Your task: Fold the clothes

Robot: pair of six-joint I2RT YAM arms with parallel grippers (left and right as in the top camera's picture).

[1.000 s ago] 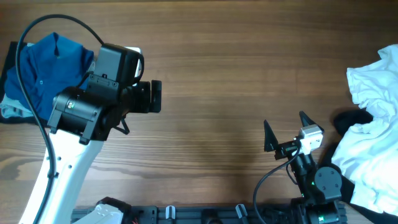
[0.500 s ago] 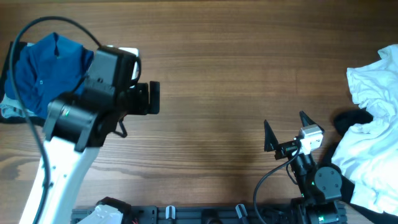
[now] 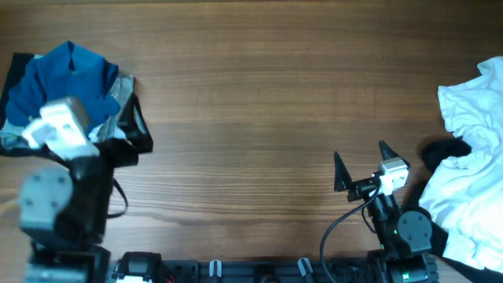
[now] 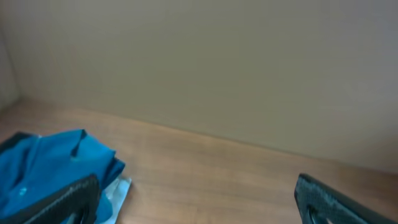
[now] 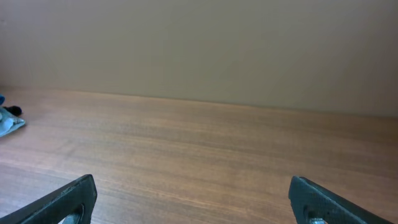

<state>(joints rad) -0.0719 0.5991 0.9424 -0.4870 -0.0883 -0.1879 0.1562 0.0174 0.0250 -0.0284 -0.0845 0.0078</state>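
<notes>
**Left arm pulled back; shirt not yet touched**

Tabletop (image 3: 259, 94): brown wood grain, nothing on the middle. A plain beige wall stands behind in both wrist views.

Change: over the last second the left arm swung off the middle-left of the tabletop and drew back towards its base (blurred with motion in the overhead view). Left hand (image 4: 196, 186): fingers wide apart, nothing between them. Right hand (image 3: 361, 163): has not moved, also spread wide and empty.

Meaning (judgement): no fold begun. The blue shirt (image 3: 63, 79) sits bunched in a heap, so it needs grasping and spreading flat first. The pull-back looks like a return to rest.

Position: the shirt lies ahead of the left hand and off to its left side, just beyond the left finger (image 4: 62, 202), which hides its near edge. No contact is evident. A pale scrap of cloth (image 4: 119, 190) pokes out from under the shirt. A white garment pile (image 3: 471, 157) lies to the right of the right hand, apart from it.
</notes>
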